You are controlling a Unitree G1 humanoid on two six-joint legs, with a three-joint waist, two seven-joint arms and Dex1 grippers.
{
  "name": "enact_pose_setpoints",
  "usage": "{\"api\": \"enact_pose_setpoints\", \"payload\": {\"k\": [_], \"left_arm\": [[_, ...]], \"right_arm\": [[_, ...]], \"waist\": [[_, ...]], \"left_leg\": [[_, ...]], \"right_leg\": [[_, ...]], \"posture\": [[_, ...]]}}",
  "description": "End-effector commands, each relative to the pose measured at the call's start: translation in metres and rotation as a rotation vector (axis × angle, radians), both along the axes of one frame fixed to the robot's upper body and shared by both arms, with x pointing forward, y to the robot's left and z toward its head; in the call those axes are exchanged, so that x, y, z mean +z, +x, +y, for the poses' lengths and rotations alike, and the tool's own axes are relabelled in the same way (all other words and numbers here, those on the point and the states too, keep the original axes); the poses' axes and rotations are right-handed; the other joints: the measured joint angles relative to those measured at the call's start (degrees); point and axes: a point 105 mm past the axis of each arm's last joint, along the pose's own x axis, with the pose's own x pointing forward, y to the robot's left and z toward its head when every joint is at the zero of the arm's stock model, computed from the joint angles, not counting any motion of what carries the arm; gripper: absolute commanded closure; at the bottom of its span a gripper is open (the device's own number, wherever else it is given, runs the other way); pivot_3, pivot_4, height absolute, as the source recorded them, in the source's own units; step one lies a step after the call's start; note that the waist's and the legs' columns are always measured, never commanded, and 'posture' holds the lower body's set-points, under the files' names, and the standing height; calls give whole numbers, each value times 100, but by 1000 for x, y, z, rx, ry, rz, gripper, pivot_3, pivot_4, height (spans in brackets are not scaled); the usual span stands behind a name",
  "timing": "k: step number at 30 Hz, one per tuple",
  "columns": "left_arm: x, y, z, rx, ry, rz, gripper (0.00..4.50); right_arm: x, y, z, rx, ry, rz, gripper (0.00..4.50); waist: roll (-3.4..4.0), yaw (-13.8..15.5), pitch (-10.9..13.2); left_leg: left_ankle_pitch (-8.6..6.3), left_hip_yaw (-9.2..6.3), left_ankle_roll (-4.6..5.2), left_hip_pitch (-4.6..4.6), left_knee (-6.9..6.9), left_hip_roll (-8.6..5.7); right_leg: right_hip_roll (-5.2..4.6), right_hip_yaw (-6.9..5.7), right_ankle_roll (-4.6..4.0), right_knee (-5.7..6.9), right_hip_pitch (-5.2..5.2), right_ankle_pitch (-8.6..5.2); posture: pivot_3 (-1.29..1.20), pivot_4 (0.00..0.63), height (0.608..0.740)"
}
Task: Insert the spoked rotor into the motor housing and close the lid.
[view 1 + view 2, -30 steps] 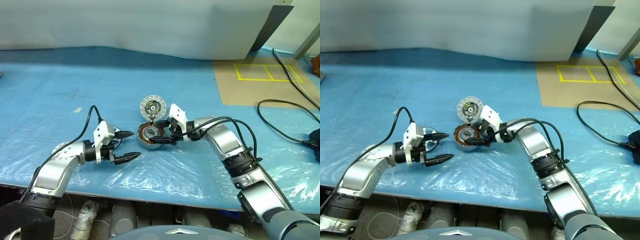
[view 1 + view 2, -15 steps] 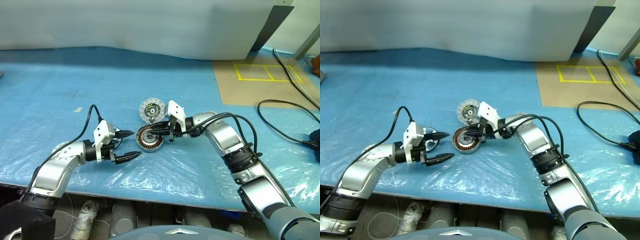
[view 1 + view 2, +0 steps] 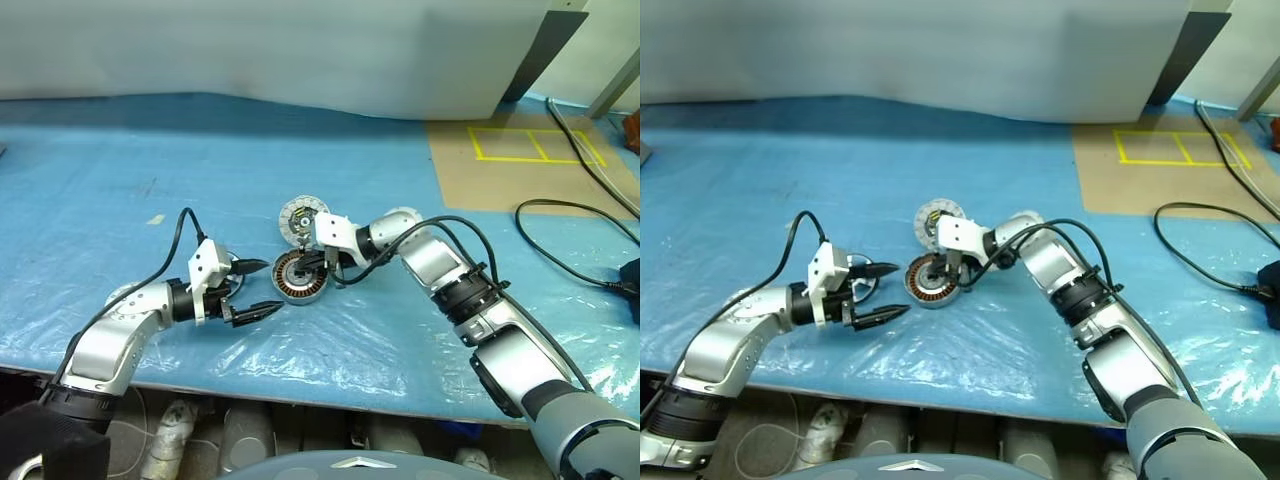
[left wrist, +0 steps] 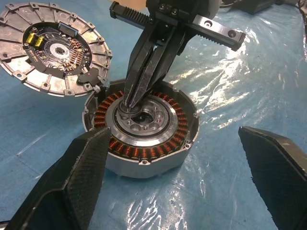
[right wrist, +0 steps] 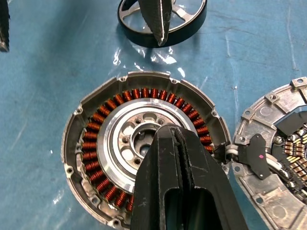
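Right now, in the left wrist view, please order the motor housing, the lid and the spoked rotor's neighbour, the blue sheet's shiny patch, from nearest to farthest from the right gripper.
1. motor housing: the right gripper rests in its hub.
2. lid: open, joined beside the housing.
3. shiny patch: on the sheet, opposite side from the lid.

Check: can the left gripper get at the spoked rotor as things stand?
Probably yes: the left gripper is open, the spoked rotor lies on the sheet right beside its fingers, and nothing blocks it.

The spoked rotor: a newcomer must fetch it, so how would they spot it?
On the blue table, look under the left gripper's far finger. The spoked rotor lies flat there, an open wheel, unlike the copper-wound motor housing beside it.
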Motion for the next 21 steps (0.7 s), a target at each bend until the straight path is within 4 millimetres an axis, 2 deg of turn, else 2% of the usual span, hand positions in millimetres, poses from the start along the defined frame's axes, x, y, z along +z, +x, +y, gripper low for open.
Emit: {"api": "enact_pose_setpoints", "payload": {"k": [1, 4, 10, 18, 21], "left_arm": [[8, -2, -5, -13, -17, -33, 0], [6, -1, -4, -7, -17, -32, 0], [2, 1, -2, 1, -20, -31, 0], [0, 2, -2, 4, -22, -29, 0], [-1, 2, -2, 3, -21, -30, 0]], "right_arm": [[11, 5, 5, 46, -13, -66, 4483], [9, 6, 4, 73, -52, -92, 4483], [0, -9, 7, 167, -95, -79, 4483], [-2, -14, 10, 202, -114, -84, 4483], [-3, -10, 9, 184, -116, -93, 4483]], "waist": [[0, 1, 0], [0, -2, 0], [0, -2, 0], [0, 0, 0], [0, -1, 0]], "left_leg": [[0, 0, 0, 0, 1, 0], [0, 0, 0, 0, 4, 1], [0, 0, 1, 0, 6, 2], [0, 0, 1, 0, 8, 3], [0, 0, 1, 0, 9, 3]], "right_leg": [[0, 0, 0, 1, 0, 0], [0, 0, 0, 3, 0, 0], [0, 0, 0, 3, 0, 0], [0, 0, -1, 4, 1, 0], [0, 0, -1, 4, 1, 0]], "posture": [[0, 150, 740], [0, 150, 740], [0, 150, 740], [0, 150, 740], [0, 150, 740]]}}
